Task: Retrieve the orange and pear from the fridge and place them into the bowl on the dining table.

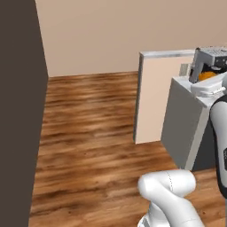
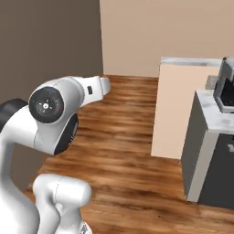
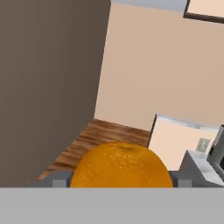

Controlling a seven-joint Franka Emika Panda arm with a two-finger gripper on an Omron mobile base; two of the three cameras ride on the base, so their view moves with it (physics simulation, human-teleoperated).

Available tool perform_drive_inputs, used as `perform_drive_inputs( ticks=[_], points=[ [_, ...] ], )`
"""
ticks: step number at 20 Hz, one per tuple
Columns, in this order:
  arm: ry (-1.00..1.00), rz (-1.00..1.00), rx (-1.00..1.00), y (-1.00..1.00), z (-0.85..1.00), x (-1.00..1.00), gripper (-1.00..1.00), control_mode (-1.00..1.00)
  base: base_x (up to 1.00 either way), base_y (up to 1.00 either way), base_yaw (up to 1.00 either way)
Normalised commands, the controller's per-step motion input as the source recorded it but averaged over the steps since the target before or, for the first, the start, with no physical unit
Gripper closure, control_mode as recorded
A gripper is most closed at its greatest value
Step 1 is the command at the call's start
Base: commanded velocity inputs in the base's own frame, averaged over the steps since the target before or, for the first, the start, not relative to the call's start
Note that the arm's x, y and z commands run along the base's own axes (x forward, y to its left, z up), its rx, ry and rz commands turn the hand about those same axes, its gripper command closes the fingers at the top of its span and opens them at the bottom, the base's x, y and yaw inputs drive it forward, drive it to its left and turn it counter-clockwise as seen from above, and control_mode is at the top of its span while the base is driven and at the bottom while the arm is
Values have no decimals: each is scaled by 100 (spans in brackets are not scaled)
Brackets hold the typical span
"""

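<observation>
Wooden floor and beige walls surround me. My end effector (image 3: 120, 183) grasps the orange (image 3: 121, 165), raised near the grey counter (image 1: 186, 128). A careless swing could clip that counter and dislodge the fruit.

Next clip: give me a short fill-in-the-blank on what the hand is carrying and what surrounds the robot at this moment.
1. The hand is closed on a round fruit, the ____.
2. In the hand view the orange sits between the two ____.
3. The floor around the robot is made of ____ planks.
4. The wall behind the beige panel is coloured ____.

Missing words: orange; fingertips; wooden; beige
</observation>
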Motion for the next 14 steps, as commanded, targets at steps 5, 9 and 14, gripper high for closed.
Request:
perform_drive_inputs(
  ticks=[5,9,14],
  points=[
    [0,0,0,0,0,0,100,100,100,97,6],
    [0,0,0,0,0,0,100,100,100,58,-6],
    [0,0,0,0,0,0,100,100,100,21,-18]
  ],
)
